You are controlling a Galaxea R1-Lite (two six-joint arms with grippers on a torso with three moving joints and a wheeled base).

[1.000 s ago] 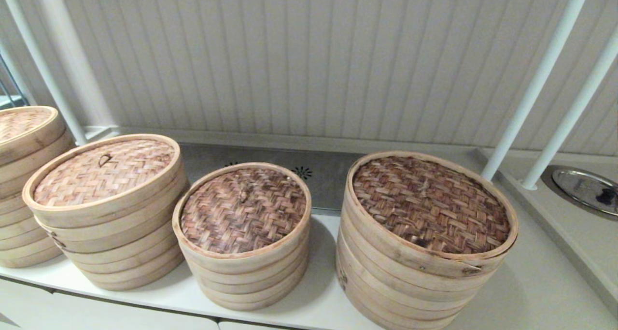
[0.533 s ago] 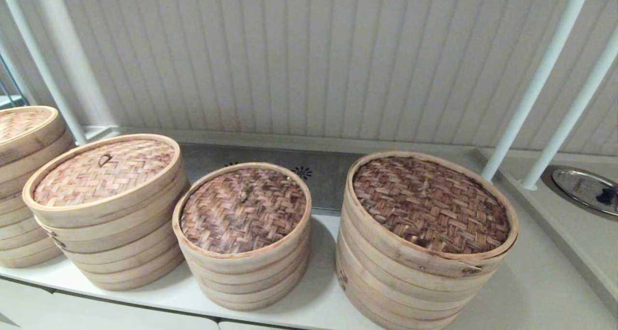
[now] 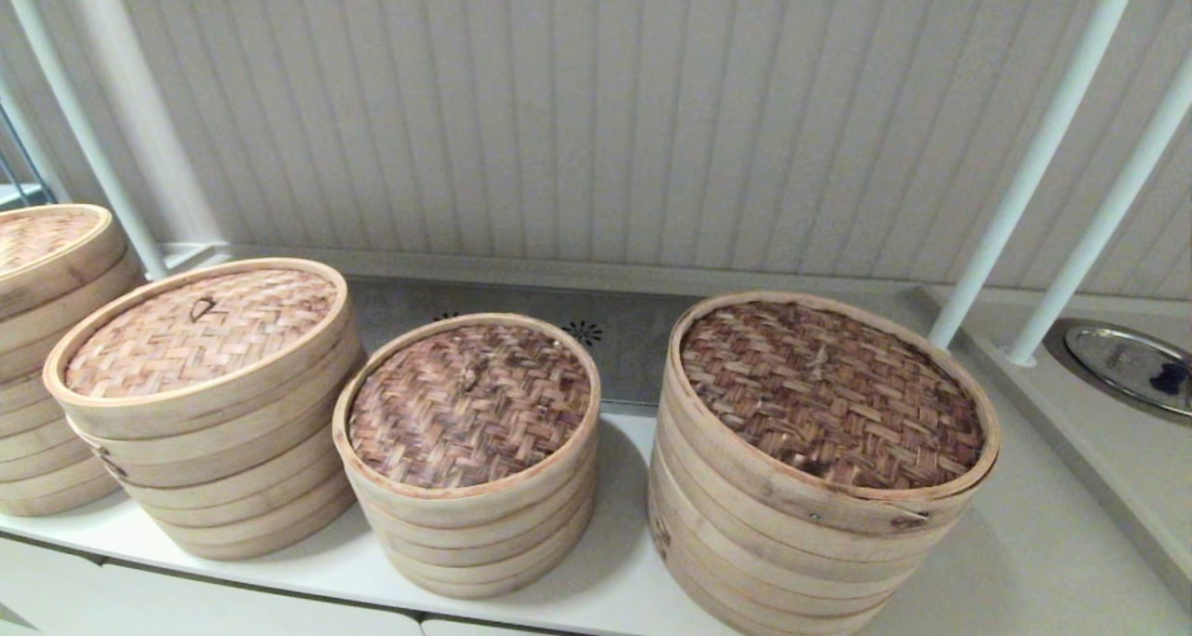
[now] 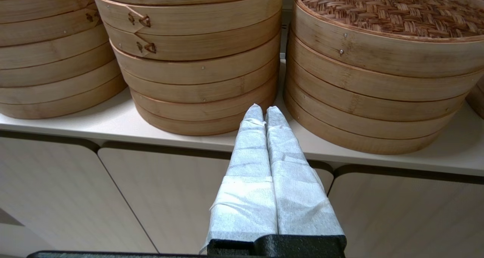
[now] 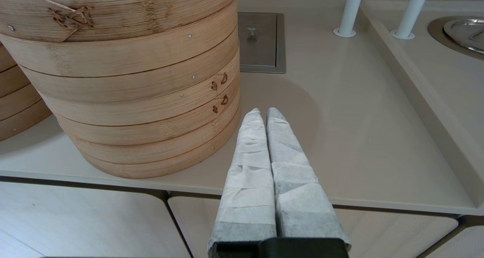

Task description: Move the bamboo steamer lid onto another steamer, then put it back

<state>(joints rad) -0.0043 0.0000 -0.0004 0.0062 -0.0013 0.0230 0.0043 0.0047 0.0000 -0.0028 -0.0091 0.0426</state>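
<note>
The bamboo steamer lid (image 3: pixel 198 331), light tan weave with a small dark loop handle, rests on its own stack at the left of the counter. Right of it stands the smallest steamer (image 3: pixel 468 403), topped by dark reddish-brown weave; its side and top also show in the left wrist view (image 4: pixel 378 61). Neither arm appears in the head view. My left gripper (image 4: pixel 264 110) is shut and empty, low in front of the counter edge, facing the gap between those two stacks. Beside the base of the widest steamer (image 5: pixel 124 80), my right gripper (image 5: pixel 264 113) is shut on nothing.
The widest, tallest steamer (image 3: pixel 824 459) with a dark woven lid stands at the right. Another stack (image 3: pixel 42 338) sits at the far left edge. White posts (image 3: pixel 1034 161) rise at the back right beside a metal plate (image 3: pixel 1131 366). Cabinet fronts (image 4: pixel 113 197) lie below the counter.
</note>
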